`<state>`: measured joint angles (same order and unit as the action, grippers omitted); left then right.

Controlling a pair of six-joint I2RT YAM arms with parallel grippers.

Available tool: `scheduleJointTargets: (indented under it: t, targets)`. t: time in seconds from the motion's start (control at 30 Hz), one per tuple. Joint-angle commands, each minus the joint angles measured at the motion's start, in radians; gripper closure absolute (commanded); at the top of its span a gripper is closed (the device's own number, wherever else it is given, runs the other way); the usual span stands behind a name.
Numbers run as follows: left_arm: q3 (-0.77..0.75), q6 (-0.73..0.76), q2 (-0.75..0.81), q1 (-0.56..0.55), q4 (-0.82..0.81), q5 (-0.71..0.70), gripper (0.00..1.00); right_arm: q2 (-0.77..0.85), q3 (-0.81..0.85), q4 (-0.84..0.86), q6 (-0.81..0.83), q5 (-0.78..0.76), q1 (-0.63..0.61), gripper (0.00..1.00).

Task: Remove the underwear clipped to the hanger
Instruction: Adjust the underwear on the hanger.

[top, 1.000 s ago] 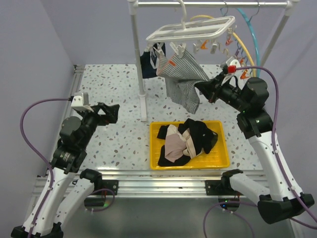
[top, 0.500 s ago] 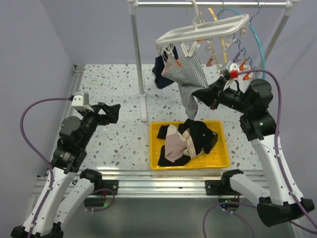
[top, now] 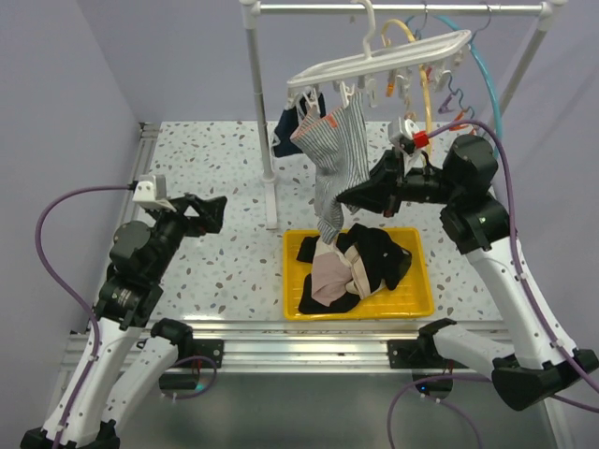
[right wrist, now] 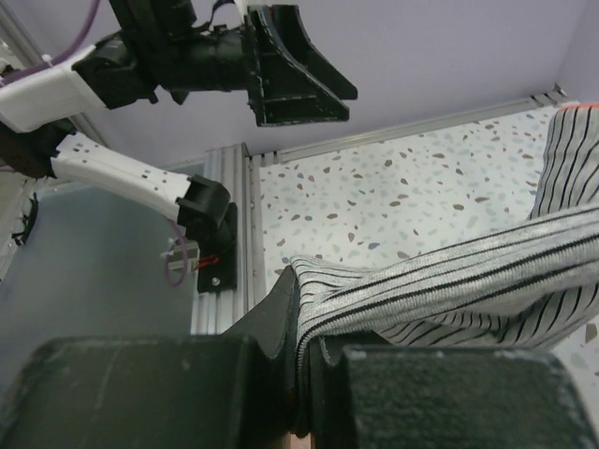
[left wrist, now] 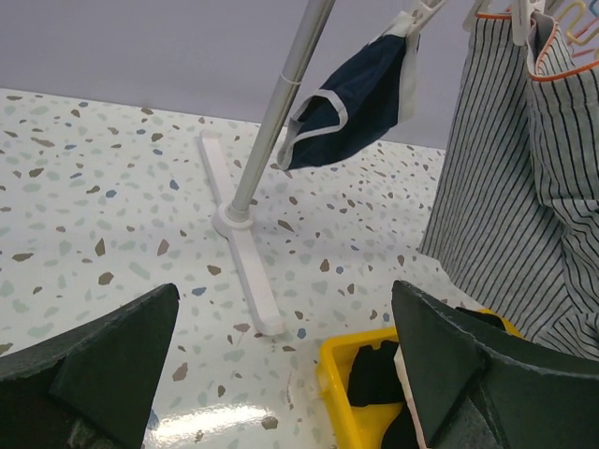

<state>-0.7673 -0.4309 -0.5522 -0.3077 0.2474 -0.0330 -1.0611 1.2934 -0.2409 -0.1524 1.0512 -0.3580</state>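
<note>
Left to right: your left gripper (top: 217,212) hovers high over the speckled table (top: 215,159), jaws spread wide and holding nothing, aimed toward the rack. To its right the white post (top: 261,112) rises from its foot on the table. Just past it a navy pair (top: 284,126) hangs from the left end of the white clip hanger (top: 374,61), which hooks over the top rail (top: 421,7) and tilts, left end lower.

Next along, the grey striped pair (top: 339,150) has its top edge up at the hanger's clips and is drawn down into a long, taut strip. Your right gripper (top: 344,198) has its jaws closed tight on the lower part of that strip; your right wrist view shows the striped cloth pinched between the two fingers. The loose end below the grip dangles over the back of the yellow tray (top: 426,281), reaching the heap there, though you cannot tell whether it touches.

In the tray a black piece (top: 379,257) and a pink-beige piece (top: 329,276) lie bunched together. On the right, a yellow hanger (top: 427,98) hangs from the rail behind the clip hanger.
</note>
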Motion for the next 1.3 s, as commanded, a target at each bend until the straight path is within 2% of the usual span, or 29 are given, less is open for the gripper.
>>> scheduleJointTargets:
  t: [0.0,0.23,0.53,0.63,0.83,0.97,1.1,1.17,1.27]
  targets:
    - [-0.05,0.014,-0.008,0.009,-0.06,0.007,0.0,-0.022,0.11,-0.034,0.031,0.098,-0.016,1.0]
    - [-0.052,0.034,-0.015,0.009,-0.085,0.021,0.0,0.001,0.208,-0.156,0.117,0.141,-0.016,1.0]
    - [-0.043,0.07,-0.081,0.009,-0.183,0.094,0.0,0.041,0.218,-0.124,0.085,0.093,0.01,1.0]
    - [-0.027,0.115,-0.12,0.009,-0.287,0.136,0.0,0.032,0.196,-0.092,0.057,0.053,0.011,1.0]
    - [-0.012,0.294,-0.267,0.009,-0.586,0.287,0.0,-0.017,0.173,-0.169,0.148,-0.048,0.014,1.0]
    - [-0.081,0.478,-0.418,0.009,-0.785,0.441,0.0,-0.034,0.146,-0.192,0.209,-0.071,0.021,1.0]
    - [-0.217,0.624,-0.575,0.009,-0.836,0.568,0.07,-0.039,0.13,-0.209,0.237,-0.086,0.022,1.0]
    - [-0.297,0.717,-0.665,0.007,-0.846,0.637,0.15,-0.039,0.123,-0.215,0.246,-0.085,0.022,1.0]
    - [-0.389,0.792,-0.768,0.009,-0.867,0.654,0.21,-0.039,0.11,-0.216,0.247,-0.085,0.022,1.0]
